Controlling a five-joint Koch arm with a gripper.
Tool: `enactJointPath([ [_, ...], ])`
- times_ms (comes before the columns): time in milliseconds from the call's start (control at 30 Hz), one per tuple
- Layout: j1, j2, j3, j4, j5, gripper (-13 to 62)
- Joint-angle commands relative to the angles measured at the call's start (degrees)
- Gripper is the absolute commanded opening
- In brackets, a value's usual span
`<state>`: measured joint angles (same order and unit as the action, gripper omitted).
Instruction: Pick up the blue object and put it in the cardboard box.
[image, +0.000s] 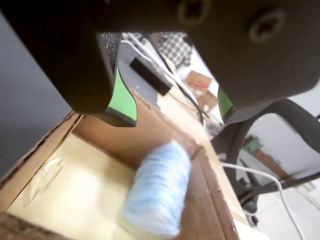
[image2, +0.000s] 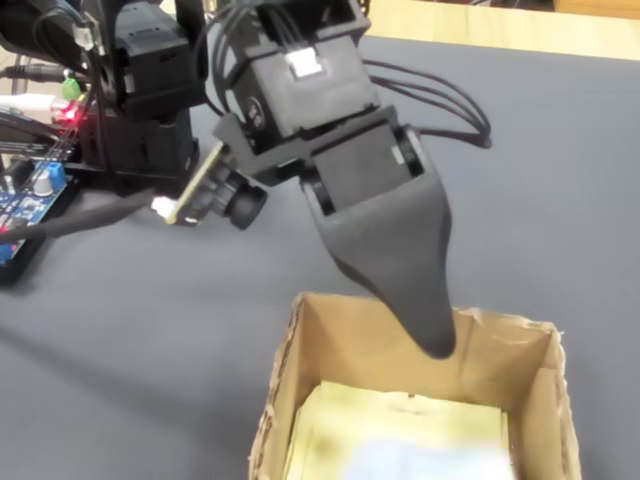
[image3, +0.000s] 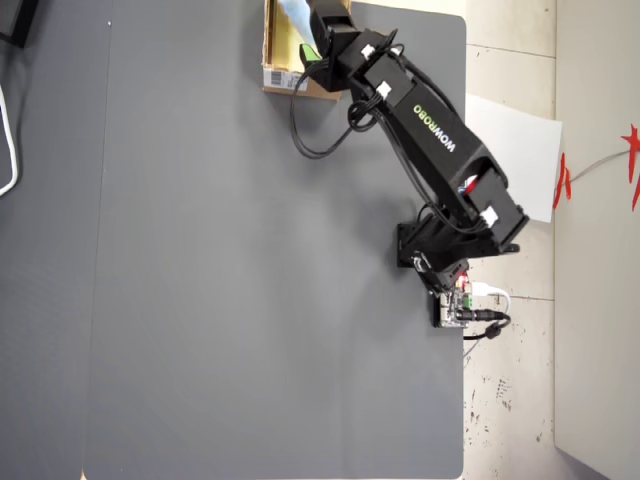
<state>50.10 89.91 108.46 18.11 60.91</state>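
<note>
— Dark grey mat (image3: 250, 260) covers the table; where's the cardboard box (image2: 520, 400)?

— At the mat's far edge in the overhead view, under the arm.

— And the blue object (image: 157, 192)?

— Inside the box, blurred, against 1 wall.

— The gripper (image: 175, 107)?

— Above it, jaws spread wide, holding nothing.

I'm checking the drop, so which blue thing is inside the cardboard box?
The pale blue object, lying inside the cardboard box. The blue circuit board sits outside it, by the arm's base.
</note>
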Motion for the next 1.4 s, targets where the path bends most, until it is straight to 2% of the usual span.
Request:
enactJointPath([
  [0,-0.09,1.49,-2.02,-0.53,2.99,32.1],
  [433,-6.50,10.20,8.17,-4.04,30.06,33.6],
  [1367,-26.02,45.70,54.14,-8.61,47.64,33.7],
])
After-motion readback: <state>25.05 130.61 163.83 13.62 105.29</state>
